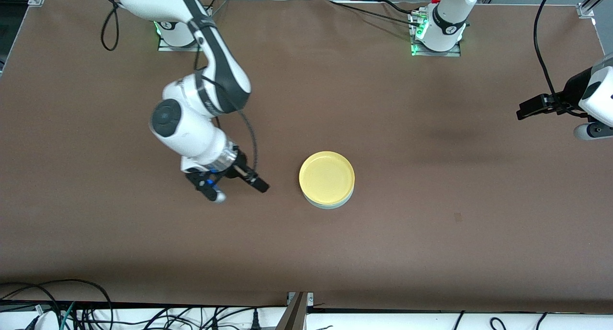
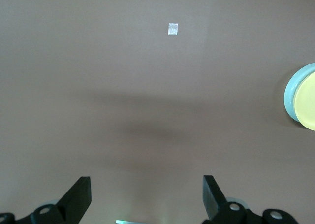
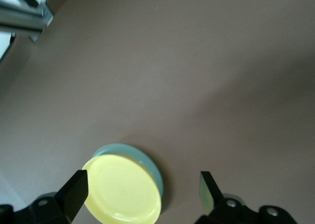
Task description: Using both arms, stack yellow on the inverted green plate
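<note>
The yellow plate point(image 1: 326, 176) lies on top of the pale green plate point(image 1: 330, 206), of which only a thin edge shows beneath it, at the middle of the table. My right gripper point(image 1: 239, 190) hangs open and holding nothing, over the table beside the stack toward the right arm's end. In the right wrist view the yellow plate point(image 3: 123, 187) and the green rim point(image 3: 147, 160) show past the open right gripper point(image 3: 142, 189). My left gripper point(image 1: 524, 112) waits open over the left arm's end of the table. In the left wrist view the left gripper point(image 2: 147, 194) frames bare table, with the yellow plate point(image 2: 307, 106) and green plate point(image 2: 291, 93) at the picture's edge.
A small pale mark point(image 1: 458, 217) sits on the brown table point(image 1: 383, 253) between the stack and the left arm's end; it shows in the left wrist view as a pale mark point(image 2: 173, 29). Cables lie along the table's edge nearest the front camera.
</note>
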`<state>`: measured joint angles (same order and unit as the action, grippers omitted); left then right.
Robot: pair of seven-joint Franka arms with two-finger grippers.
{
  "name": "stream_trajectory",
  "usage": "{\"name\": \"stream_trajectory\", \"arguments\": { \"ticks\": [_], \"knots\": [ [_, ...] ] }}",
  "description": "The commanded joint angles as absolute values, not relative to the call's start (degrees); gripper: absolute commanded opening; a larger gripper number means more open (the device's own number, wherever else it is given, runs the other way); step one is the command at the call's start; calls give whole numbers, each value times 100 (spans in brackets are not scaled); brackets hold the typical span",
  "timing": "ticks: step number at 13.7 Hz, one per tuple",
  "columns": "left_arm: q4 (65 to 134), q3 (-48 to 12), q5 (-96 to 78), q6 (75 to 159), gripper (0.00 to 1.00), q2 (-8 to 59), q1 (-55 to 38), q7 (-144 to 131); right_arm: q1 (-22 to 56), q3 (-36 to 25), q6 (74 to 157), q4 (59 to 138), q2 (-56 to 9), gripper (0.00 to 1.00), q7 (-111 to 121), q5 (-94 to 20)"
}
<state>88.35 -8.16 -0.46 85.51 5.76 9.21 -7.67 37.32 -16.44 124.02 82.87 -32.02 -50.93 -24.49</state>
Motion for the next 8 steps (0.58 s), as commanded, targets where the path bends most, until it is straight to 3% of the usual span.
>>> {"name": "stream_trajectory", "arguments": {
  "ticks": [1, 8],
  "knots": [
    [8675, -817, -141, 8499, 100, 642, 949, -668, 3762, -2002, 11946, 8411, -2761, 100, -4992, -2014],
    [8623, -817, -88, 8499, 100, 659, 941, -668, 3762, -3162, 9707, 8411, -1873, 100, -3167, -1890]
  ]
}}
